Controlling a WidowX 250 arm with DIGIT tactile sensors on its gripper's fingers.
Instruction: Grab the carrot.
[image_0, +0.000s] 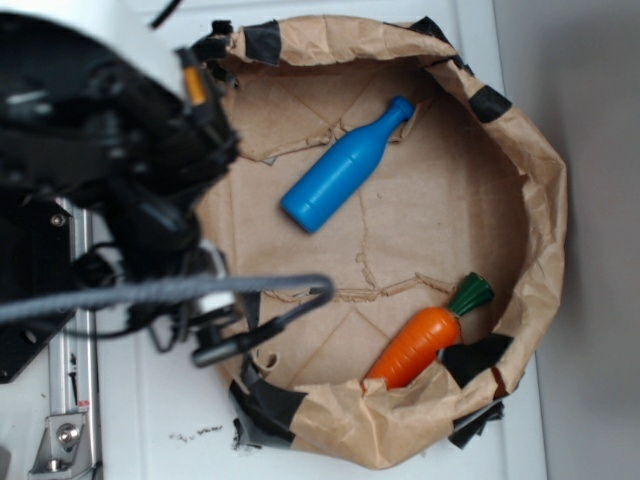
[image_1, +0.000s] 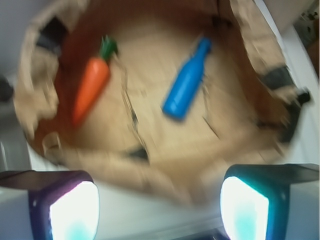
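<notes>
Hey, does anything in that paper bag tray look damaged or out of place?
The paper bag tray has torn seams across its floor, patched with black tape at the rim. The carrot and blue bottle lie on their sides, intact.

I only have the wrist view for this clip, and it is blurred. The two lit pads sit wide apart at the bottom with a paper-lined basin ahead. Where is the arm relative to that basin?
Observer: In the exterior view the gripper and arm sit outside the paper basin's rim, on the side opposite the carrot.
Operator: Is the carrot lying free or tucked in?
Observer: Its tapered tip is pushed against the crumpled paper wall near a strip of black tape; the green stem cap points toward the right-hand wall.
Operator: And the blue bottle, is it touching the carrot?
Observer: No. They lie apart, with torn paper floor between them, and the bottle is nearer the arm.
</notes>
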